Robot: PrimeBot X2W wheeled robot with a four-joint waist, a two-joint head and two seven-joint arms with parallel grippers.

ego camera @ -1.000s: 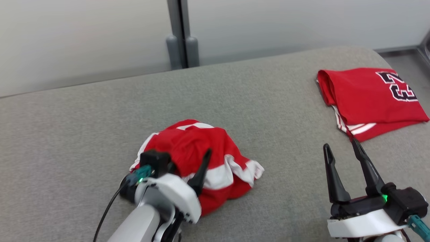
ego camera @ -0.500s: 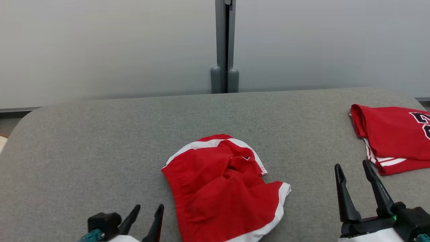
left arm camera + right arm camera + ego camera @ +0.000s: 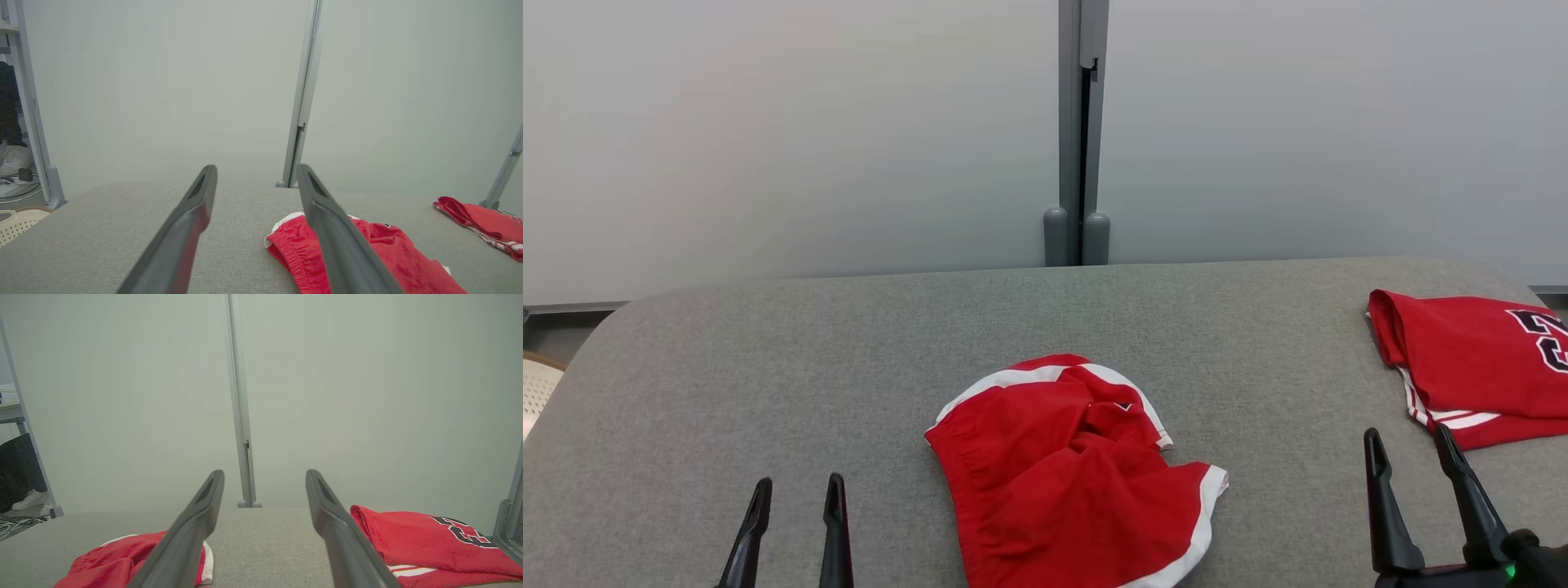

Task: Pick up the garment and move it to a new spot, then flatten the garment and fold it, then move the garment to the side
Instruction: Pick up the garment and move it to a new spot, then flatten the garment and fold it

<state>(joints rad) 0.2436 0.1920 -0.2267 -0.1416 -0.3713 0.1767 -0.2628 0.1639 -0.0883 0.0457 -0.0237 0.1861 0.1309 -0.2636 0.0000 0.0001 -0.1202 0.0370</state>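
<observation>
The garment (image 3: 1070,482), red shorts with white trim, lies crumpled on the grey table (image 3: 768,367), near the front and about in the middle. My left gripper (image 3: 798,482) stands open at the lower left, well clear of the cloth, with nothing between its fingers. In the left wrist view the garment (image 3: 380,249) lies to the right of the left gripper (image 3: 256,168). My right gripper (image 3: 1407,433) is open at the lower right, also empty. Seen along the right gripper (image 3: 264,473), the garment (image 3: 114,563) is low on the left.
A folded red jersey (image 3: 1470,367) with dark numerals lies at the table's right end, just beyond my right gripper. A pale partition wall with a grey post (image 3: 1078,163) stands behind the table. A white basket (image 3: 535,388) sits off the table's left end.
The camera has tilted up and turned. My left gripper, over the heaped garment a second ago, has drawn back to the lower left. The garment now lies looser and more spread.
</observation>
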